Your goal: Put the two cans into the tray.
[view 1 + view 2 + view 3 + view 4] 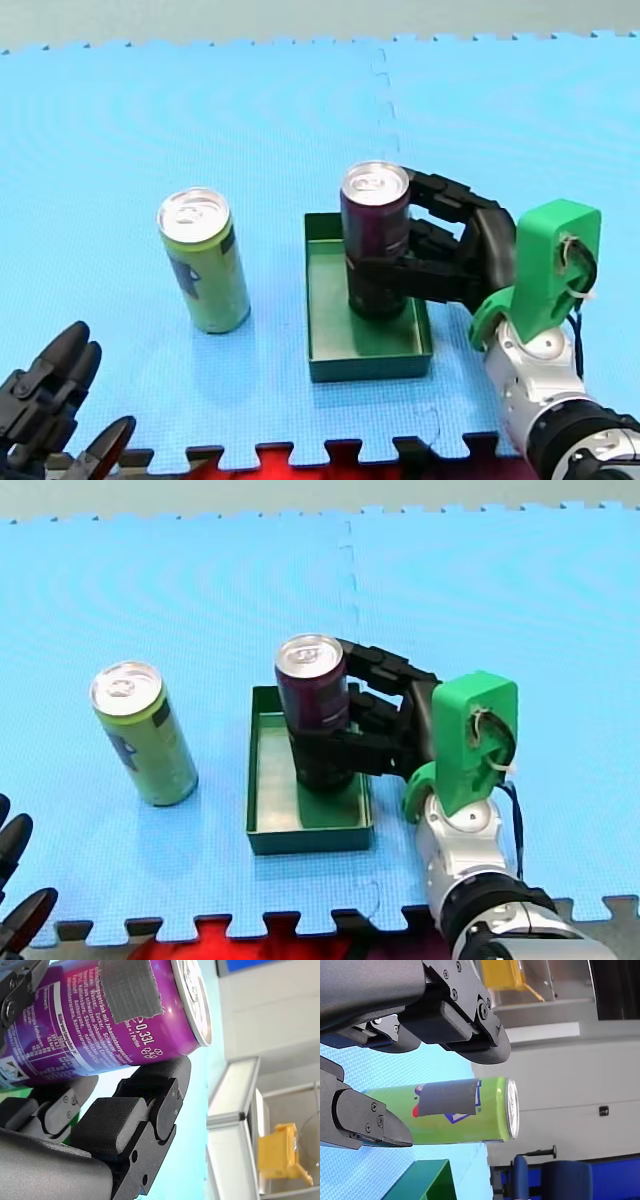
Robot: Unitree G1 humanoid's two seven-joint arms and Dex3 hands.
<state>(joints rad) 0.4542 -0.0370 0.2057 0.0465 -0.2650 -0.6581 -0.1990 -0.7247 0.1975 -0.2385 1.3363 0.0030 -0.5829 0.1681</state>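
A purple can (375, 240) stands upright inside the green tray (328, 330), on its right half. My right hand (408, 240) comes in from the right and is shut on this can, its black fingers wrapped round the can's middle. In the first wrist view the same purple can (100, 1025) lies against the padded fingers (115, 1120). A green can (205, 265) stands upright on the blue mat, a short way left of the tray and free. My left hand (60, 400) is at the near left corner, holding nothing.
The blue foam mat (300, 110) stretches far behind the tray and cans. Its jagged front edge (300, 455) runs just below the tray. In the second wrist view the green can (465, 1110) shows beyond dark fingers (465, 1025), apart from them.
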